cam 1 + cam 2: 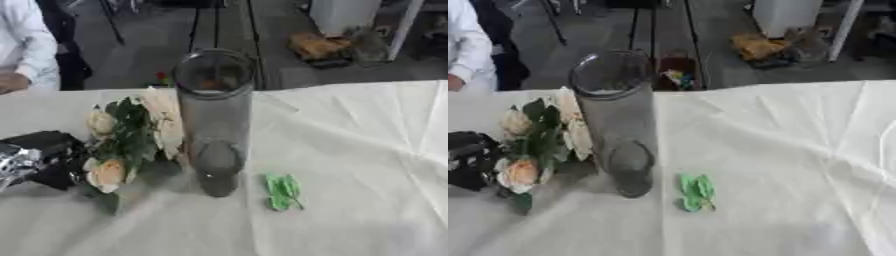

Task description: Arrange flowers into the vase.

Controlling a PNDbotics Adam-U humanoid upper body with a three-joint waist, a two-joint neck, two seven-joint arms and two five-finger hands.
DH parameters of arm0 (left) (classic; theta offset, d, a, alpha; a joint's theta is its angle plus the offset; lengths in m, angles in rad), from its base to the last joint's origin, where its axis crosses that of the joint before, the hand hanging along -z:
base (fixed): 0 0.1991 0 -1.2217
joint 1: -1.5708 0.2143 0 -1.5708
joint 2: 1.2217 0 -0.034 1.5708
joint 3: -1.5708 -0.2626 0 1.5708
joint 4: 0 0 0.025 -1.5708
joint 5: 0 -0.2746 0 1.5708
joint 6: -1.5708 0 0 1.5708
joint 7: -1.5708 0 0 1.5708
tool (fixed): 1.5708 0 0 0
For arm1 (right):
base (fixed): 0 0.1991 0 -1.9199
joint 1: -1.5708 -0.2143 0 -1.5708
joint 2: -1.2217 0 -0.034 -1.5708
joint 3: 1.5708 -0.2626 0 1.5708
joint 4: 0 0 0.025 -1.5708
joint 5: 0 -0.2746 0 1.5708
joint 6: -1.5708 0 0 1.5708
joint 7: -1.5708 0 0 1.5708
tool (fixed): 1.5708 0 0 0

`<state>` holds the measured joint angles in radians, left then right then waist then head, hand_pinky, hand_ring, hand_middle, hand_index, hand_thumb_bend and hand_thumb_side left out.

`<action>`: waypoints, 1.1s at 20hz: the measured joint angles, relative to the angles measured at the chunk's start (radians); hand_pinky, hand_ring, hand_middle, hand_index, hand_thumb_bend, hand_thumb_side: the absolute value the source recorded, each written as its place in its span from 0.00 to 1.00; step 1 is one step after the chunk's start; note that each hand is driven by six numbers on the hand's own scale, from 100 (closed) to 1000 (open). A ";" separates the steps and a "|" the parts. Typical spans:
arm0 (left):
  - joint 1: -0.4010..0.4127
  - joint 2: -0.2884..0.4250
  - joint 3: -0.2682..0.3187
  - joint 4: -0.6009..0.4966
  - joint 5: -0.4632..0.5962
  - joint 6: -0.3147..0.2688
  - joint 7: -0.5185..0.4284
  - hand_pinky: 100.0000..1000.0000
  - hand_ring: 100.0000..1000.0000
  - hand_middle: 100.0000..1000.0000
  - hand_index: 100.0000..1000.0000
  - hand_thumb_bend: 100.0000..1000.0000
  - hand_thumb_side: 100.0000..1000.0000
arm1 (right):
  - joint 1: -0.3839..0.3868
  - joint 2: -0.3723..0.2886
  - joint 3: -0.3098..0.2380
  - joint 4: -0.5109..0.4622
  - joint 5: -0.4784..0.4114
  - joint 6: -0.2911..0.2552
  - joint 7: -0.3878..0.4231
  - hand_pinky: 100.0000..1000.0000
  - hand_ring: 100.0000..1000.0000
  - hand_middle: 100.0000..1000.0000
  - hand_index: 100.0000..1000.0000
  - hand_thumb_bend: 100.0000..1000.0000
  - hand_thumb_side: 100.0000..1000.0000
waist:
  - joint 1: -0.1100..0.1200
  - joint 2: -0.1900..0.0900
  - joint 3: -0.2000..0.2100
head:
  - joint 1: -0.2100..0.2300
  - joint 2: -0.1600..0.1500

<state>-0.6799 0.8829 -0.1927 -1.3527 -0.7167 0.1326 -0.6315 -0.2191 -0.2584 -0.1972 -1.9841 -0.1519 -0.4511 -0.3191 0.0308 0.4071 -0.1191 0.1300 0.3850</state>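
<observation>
My left hand (39, 157) is at the left edge, apparently closed around the flower bunch (122, 142) low on its stems, though the fingers are hard to make out; right hand isn't in frame. Blooms sit just left of the clear vase (214, 120), touching or nearly touching its wall, none past the rim yet, so the vase looks empty and insertion is all still to do. One green leaf sprig (283, 191) lies loose on the tablecloth (367, 165), just right of the vase base.
</observation>
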 measured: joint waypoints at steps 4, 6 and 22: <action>-0.005 -0.004 -0.002 0.006 -0.003 -0.002 -0.003 0.35 0.48 0.51 0.69 0.00 0.33 | 0.000 0.000 0.000 0.000 0.000 0.002 0.002 0.13 0.26 0.17 0.47 0.00 0.92 | 0.001 0.001 -0.002 | 0.000 0.000; -0.006 -0.004 -0.003 0.006 -0.005 -0.004 -0.005 0.30 0.43 0.48 0.67 0.00 0.32 | 0.000 0.000 0.000 0.000 0.000 0.003 0.003 0.13 0.26 0.17 0.47 0.00 0.92 | 0.001 0.001 -0.003 | 0.000 0.000; -0.006 -0.020 -0.019 0.012 -0.005 0.000 -0.008 0.00 0.01 0.06 0.28 0.00 0.30 | 0.001 0.005 0.000 0.000 0.000 0.010 0.008 0.13 0.26 0.17 0.48 0.00 0.92 | 0.002 0.001 -0.004 | 0.000 -0.001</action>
<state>-0.6864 0.8626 -0.2113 -1.3403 -0.7214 0.1328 -0.6398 -0.2185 -0.2529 -0.1970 -1.9841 -0.1519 -0.4413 -0.3114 0.0329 0.4079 -0.1231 0.1303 0.3838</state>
